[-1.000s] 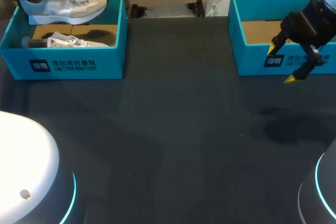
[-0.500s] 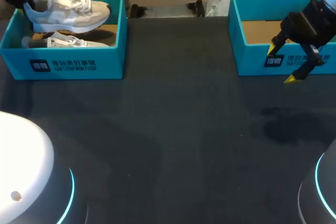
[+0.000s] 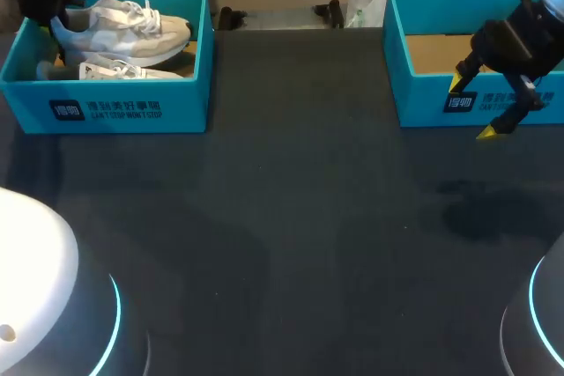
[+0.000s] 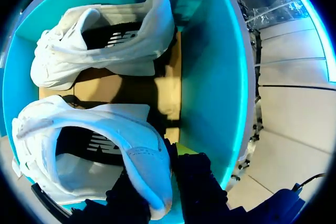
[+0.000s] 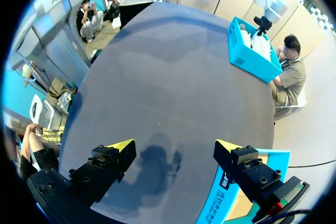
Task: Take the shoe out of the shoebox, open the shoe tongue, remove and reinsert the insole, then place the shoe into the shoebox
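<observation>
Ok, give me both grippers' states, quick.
Left gripper: shut on the shoe, at its heel.
Right gripper: open, holding nothing.

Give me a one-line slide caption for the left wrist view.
Left pincer clamps the heel of a white fabric sneaker over the teal cardboard shoebox; a second white sneaker lies inside.

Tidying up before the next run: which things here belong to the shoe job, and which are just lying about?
Job: gripped shoe, left shoebox, left gripper.
Lying about: second shoe in that box; right shoebox, holding no shoe.
</observation>
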Available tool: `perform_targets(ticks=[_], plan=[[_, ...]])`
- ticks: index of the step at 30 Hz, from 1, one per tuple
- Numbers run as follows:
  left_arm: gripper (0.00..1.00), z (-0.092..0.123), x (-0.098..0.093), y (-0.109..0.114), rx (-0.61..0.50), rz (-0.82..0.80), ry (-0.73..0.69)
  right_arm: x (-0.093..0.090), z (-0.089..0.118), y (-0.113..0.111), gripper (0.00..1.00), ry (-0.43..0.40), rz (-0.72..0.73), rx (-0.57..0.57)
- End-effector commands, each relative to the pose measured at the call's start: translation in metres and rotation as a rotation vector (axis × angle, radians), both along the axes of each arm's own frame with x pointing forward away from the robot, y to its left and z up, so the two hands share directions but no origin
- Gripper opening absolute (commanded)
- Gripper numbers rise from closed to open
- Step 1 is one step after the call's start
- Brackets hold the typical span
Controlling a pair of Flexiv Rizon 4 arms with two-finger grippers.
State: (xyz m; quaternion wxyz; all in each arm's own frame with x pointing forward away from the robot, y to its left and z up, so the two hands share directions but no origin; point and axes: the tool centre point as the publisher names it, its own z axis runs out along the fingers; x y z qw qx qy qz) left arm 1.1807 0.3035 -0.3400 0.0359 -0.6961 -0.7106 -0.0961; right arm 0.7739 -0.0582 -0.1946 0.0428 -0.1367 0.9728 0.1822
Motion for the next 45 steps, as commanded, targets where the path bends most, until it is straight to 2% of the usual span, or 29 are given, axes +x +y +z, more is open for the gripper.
perform_targets(ticks=[1,29,32,36,45], plan=[[0.0,-0.008,0.015,0.002,0.004,0.007,0.026,0.002,0.0,0.0,1.0,0.003,0.001,-0.002],[0.0,-0.047,0.021,0.006,0.052,0.066,0.09,0.002,0.0,0.0,1.0,0.003,0.001,-0.002],[0.08,-0.048,0.021,0.006,0.057,0.069,0.092,0.002,0.0,0.0,1.0,0.003,0.001,-0.002],[0.26,-0.046,0.019,0.007,0.048,0.073,0.099,0.002,0.0,0.0,1.0,0.003,0.001,-0.002],[0.35,-0.024,0.015,0.004,-0.008,0.054,0.104,0.002,0.0,0.0,1.0,0.003,0.001,-0.002]])
